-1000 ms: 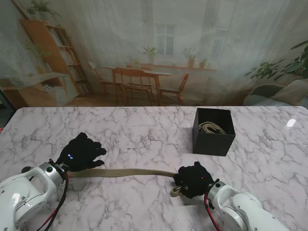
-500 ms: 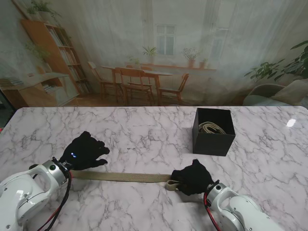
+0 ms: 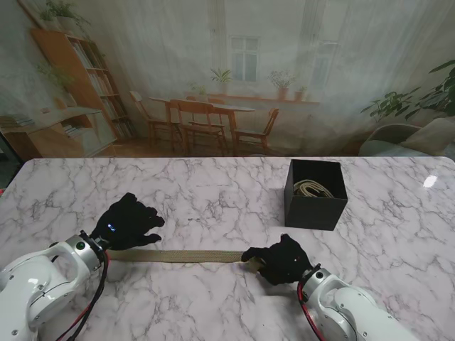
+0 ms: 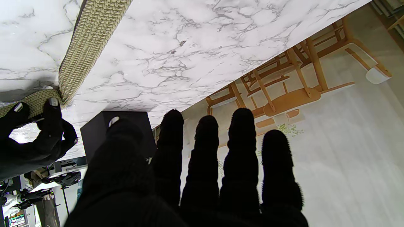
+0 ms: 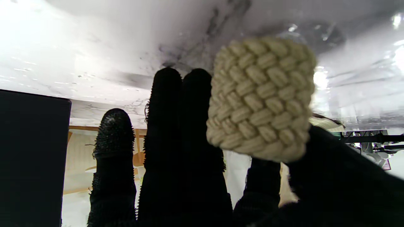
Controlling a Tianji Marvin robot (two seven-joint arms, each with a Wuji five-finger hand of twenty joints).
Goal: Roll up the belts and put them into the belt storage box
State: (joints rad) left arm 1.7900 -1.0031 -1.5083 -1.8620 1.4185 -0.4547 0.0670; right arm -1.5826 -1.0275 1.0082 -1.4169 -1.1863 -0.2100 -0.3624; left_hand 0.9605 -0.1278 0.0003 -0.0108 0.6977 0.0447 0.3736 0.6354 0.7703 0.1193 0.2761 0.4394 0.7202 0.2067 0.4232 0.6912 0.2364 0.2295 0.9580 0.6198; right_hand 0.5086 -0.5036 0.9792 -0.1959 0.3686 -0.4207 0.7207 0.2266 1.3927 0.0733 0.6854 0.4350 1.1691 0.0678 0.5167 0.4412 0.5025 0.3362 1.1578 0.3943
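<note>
On the marble bench (image 3: 213,192) a long woven beige belt (image 3: 181,256) lies flat, stretched from left to right in the part nearer to me. At the right, farther from me, stands the black box (image 3: 316,193), open at the top, well apart from the belt. Inside the box a coil of pale belt (image 3: 313,188) is lying.

At the left end of the belt is the left hand (image 3: 126,226), in a black glove. Its fingers (image 4: 205,157) are straight and side by side, a little spread, and they point to the right, toward the other hand. The wrist view shows nothing between these fingers. The palm is over the belt's end, but it does not press the belt and only hangs above it.

At the other end is the right hand (image 3: 284,260), also in a black glove. It has the belt's end in its grasp: in the right wrist view the woven end (image 5: 260,97) is turned up, between the thumb and the other fingers (image 5: 176,132), just in front of the camera. In the left wrist view the belt bends back at this hand, so a first fold is made there. The rest of the belt is flat on the bench between the two hands.
</note>
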